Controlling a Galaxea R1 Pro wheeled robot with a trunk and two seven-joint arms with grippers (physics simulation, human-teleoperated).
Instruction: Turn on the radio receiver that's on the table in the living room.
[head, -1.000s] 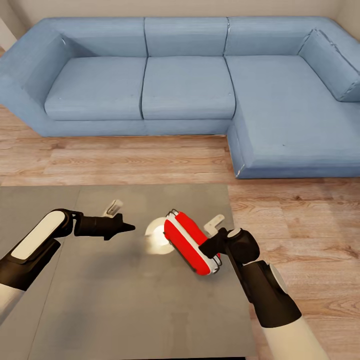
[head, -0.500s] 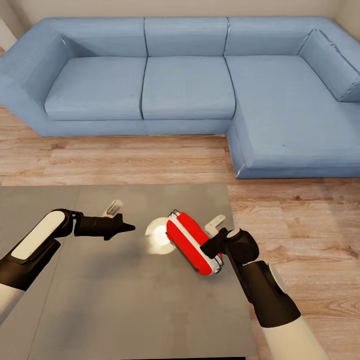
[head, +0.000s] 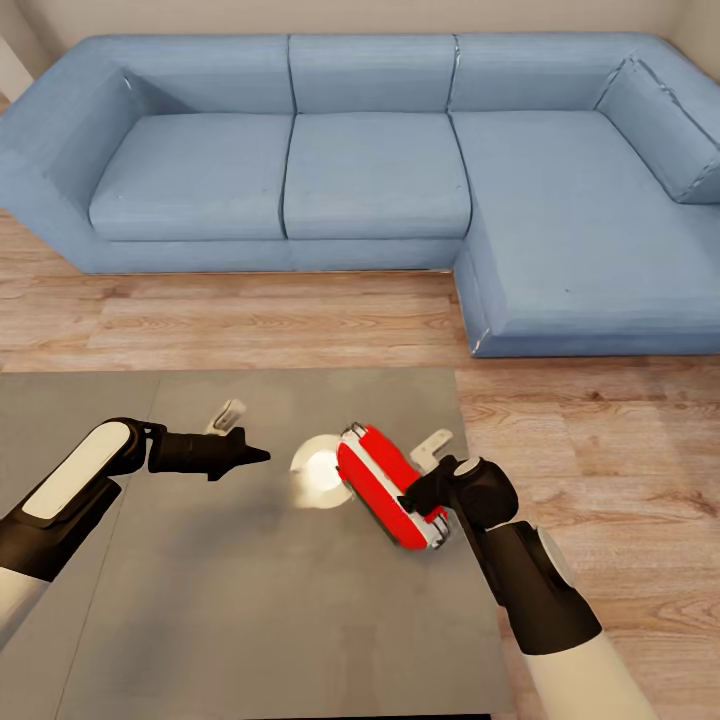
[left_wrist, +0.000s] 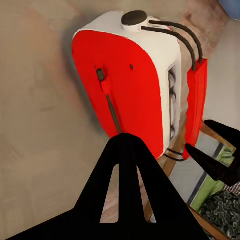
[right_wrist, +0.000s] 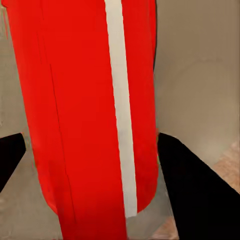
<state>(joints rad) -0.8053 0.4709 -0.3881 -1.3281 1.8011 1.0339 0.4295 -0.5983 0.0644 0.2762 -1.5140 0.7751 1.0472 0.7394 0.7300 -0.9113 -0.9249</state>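
The radio receiver (head: 385, 487) lies tilted on the grey table (head: 250, 600), red with a white middle band. In the left wrist view the radio receiver (left_wrist: 125, 85) shows a dark round knob (left_wrist: 134, 18) and a thin handle (left_wrist: 177, 35). My right gripper (head: 422, 492) is open at the radio's near right end, and its black fingers (right_wrist: 195, 190) flank the red body (right_wrist: 85, 115) on both sides. My left gripper (head: 255, 456) hangs shut and empty over the table, a little to the left of the radio, its tip (left_wrist: 125, 140) pointing at the radio's red face.
A blue L-shaped sofa (head: 380, 170) stands beyond the table across a strip of light wood floor (head: 250, 320). The table's right edge (head: 475, 520) runs beneath my right arm. A bright glare spot (head: 318, 470) sits on the tabletop beside the radio.
The radio has shifted slightly to the right, toward my right gripper. Both arms stay where they were.
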